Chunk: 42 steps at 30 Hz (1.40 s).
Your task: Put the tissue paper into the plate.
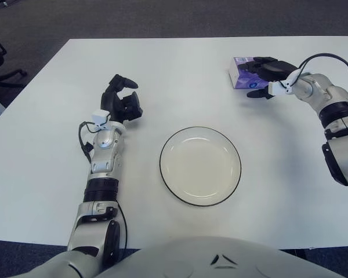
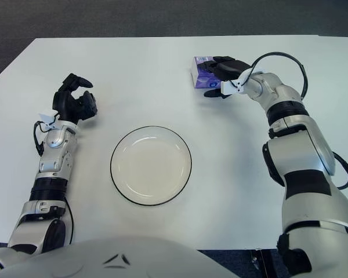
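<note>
A purple tissue paper pack (image 1: 240,73) lies on the white table at the far right. My right hand (image 1: 265,75) reaches it from the right, with fingers over its top and the thumb at its near side, still open. The pack also shows in the right eye view (image 2: 201,72). A white plate (image 1: 200,166) with a dark rim sits empty at the table's middle, nearer to me and left of the pack. My left hand (image 1: 122,99) shows left of the plate, fingers relaxed and holding nothing.
The white table (image 1: 180,75) reaches to its far edge at the top, with dark carpet beyond. A dark chair base (image 1: 0,63) stands off the table's far left corner.
</note>
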Motion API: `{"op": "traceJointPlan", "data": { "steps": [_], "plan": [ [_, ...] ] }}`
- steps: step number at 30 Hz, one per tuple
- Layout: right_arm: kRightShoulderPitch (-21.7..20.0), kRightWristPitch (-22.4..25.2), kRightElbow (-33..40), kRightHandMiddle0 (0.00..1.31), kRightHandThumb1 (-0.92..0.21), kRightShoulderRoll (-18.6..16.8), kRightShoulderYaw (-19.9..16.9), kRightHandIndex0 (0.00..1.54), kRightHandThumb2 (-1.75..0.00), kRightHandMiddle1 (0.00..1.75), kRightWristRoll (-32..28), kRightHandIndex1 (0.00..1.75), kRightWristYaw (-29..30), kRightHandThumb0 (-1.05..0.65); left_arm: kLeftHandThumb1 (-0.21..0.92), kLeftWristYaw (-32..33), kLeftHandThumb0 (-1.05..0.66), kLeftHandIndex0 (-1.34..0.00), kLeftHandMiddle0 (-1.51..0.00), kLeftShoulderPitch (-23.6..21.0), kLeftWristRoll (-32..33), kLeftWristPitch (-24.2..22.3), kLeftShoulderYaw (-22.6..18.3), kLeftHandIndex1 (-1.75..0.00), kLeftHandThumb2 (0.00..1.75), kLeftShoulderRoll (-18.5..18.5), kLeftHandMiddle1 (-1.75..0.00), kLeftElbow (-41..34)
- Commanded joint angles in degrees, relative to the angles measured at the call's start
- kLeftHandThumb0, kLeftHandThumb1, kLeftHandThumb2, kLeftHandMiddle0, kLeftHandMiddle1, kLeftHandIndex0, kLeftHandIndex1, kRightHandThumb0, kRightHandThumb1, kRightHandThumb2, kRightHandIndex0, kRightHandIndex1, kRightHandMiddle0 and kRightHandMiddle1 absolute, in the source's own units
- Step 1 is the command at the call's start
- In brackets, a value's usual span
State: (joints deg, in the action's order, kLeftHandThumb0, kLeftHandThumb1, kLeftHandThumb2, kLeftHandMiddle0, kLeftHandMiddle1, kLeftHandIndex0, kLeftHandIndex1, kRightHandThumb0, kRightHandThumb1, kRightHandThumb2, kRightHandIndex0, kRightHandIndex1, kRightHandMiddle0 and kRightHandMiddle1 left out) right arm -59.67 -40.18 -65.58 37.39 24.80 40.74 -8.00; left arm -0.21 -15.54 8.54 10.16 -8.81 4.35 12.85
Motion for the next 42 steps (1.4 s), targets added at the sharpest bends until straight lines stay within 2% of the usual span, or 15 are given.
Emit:
{"op": "traceJointPlan", "data": {
  "steps": [1, 11, 14, 23, 36, 40, 42],
  "plan": [
    [4.26, -2.52, 6.29, 0.00, -0.92, 3.32, -1.98, 0.01, -0.61, 0.08, -4.16, 0.01, -4.19, -0.88, 0.32, 1.39, -0.48, -0.61, -1.34, 11.81, -0.19, 0.26, 1.30, -1.75, 1.31, -5.91, -1.75, 5.48],
    [13.25, -1.18, 20.94, 0.00, -0.92, 7.34, -5.80, 0.06, -0.58, 0.16, -10.51, 0.03, -10.76, -0.80, 0.33, 1.73, -0.48, -0.60, -1.33, 11.69, -0.28, 0.32, 1.39, -1.75, 1.30, -5.99, -1.75, 5.44],
    [16.96, 0.12, 26.39, 0.00, -0.92, 8.73, -7.73, 0.07, -0.56, 0.20, -12.87, 0.04, -12.49, -0.77, 0.33, 1.67, -0.48, -0.61, -1.33, 11.65, -0.35, 0.46, 1.40, -1.75, 1.30, -5.88, -1.75, 5.44],
    [23.53, 6.03, 38.98, 0.00, -0.91, 11.07, -12.08, 0.07, -0.52, 0.25, -16.68, 0.04, -17.14, -0.71, 0.32, 1.12, -0.48, -0.61, -1.34, 11.80, -0.02, 0.50, 1.30, -1.75, 1.31, -5.80, -1.75, 5.25],
    [27.17, 11.50, 46.04, 0.00, -0.92, 12.27, -15.43, 0.06, -0.54, 0.28, -18.17, 0.03, -20.93, -0.69, 0.32, 1.40, -0.48, -0.61, -1.33, 12.13, -0.07, -0.47, 1.46, -1.75, 1.32, -5.93, -1.75, 4.33],
    [27.80, 11.44, 45.09, 0.00, -0.92, 12.36, -16.40, 0.07, -0.55, 0.31, -17.80, 0.04, -20.11, -0.70, 0.32, 1.44, -0.48, -0.61, -1.33, 12.15, -0.17, -0.50, 1.52, -1.75, 1.32, -5.92, -1.75, 4.32],
    [28.21, 11.24, 44.76, 0.00, -0.92, 11.76, -16.89, 0.08, -0.54, 0.34, -16.28, 0.04, -17.28, -0.70, 0.32, 1.53, -0.48, -0.62, -1.33, 12.17, -0.25, -0.53, 1.56, -1.75, 1.32, -5.97, -1.75, 4.30]
  ]
}}
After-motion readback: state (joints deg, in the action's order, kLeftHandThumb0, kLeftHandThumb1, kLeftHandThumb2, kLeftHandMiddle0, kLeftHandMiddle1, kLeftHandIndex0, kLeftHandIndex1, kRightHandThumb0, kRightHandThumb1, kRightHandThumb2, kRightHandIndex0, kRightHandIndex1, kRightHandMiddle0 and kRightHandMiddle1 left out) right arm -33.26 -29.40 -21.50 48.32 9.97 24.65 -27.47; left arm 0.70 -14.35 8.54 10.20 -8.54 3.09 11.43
